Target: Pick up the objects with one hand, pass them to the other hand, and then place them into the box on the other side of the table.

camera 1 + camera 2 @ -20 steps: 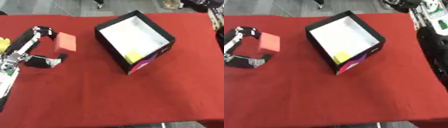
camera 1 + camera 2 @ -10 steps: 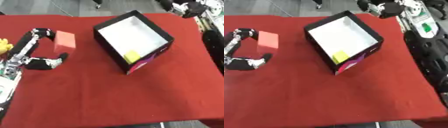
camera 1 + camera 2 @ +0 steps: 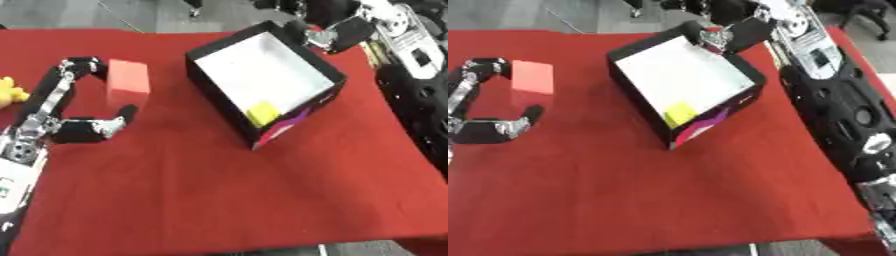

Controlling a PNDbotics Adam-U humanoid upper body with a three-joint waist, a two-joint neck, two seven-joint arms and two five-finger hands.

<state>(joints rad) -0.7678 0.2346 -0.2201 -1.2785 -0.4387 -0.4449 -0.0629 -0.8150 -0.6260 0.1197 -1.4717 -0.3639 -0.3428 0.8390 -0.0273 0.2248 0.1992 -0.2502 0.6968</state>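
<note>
Left hand on red block, handover not started.
Left hand (image 3: 74,117) pinches the red block (image 3: 128,83) between fingers and thumb at table left; right hand (image 3: 730,36) (fingers unclear) hovers by the box (image 3: 324,97) rim; yellow piece (image 3: 262,113) already inside.

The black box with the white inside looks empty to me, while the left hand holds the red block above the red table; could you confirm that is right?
Not quite: the black box is not empty. The left eye view shows a small yellow object lying inside it, near its front wall. The rest stands: the left hand is closed around the red block above the red table.
</note>
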